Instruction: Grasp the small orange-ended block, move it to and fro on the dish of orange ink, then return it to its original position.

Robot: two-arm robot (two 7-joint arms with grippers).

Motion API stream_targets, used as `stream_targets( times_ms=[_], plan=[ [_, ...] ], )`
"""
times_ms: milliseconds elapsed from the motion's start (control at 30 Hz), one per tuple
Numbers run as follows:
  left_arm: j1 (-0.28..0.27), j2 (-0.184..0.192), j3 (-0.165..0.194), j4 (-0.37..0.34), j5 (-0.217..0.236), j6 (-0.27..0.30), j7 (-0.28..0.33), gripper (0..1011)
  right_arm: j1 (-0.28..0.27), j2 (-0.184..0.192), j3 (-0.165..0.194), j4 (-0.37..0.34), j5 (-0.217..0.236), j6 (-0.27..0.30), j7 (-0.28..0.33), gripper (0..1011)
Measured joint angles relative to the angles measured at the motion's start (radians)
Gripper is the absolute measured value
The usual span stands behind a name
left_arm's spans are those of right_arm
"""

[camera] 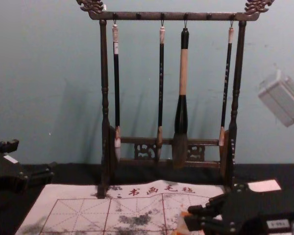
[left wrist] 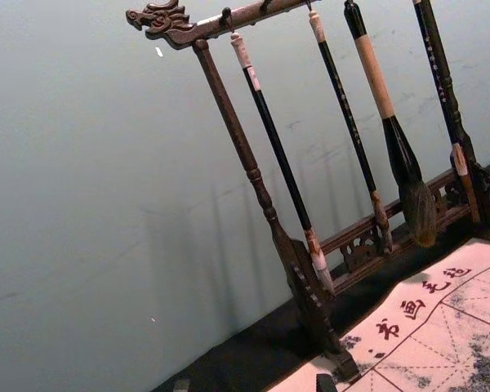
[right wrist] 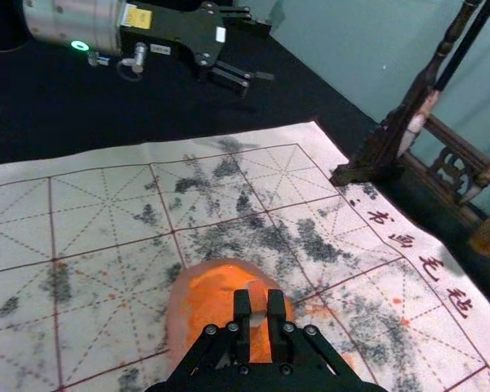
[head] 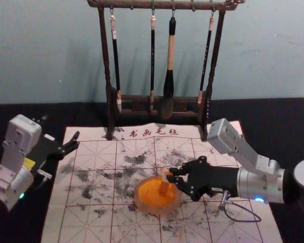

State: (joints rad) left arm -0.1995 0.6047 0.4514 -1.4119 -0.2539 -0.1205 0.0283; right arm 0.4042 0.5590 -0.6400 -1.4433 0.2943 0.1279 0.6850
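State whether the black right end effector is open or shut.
The right end effector is shut on the small orange-ended block: in the right wrist view, its fingers meet opposite sides of it.

Dim light casts soft, faint shadows on the wall (camera: 39, 63).

Block (head: 164, 176): partly covered by the tips of the right gripper (head: 171, 174)
Dish (head: 138, 203): cut off by the chest view's bottom edge
Rack (head: 105, 55): top cropped in the head view
Mat (head: 66, 223): near edge outside the head view
Label (camera: 278, 223): print too small to read
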Motion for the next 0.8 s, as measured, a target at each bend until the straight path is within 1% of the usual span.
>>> stream_targets(
  times_ms=[267, 800],
  plan=[
    [0.0, 0.0, 0.0, 0.0, 0.0, 0.0, 0.0, 1001, -0.024, 0.016, 0.002, -0.034, 0.017, 0.0, 0.011, 104],
    [0.0, 0.0, 0.0, 0.0, 0.0, 0.0, 0.0, 1001, -0.021, 0.014, -0.001, -0.045, 0.025, -0.001, 0.005, 104]
  ],
)
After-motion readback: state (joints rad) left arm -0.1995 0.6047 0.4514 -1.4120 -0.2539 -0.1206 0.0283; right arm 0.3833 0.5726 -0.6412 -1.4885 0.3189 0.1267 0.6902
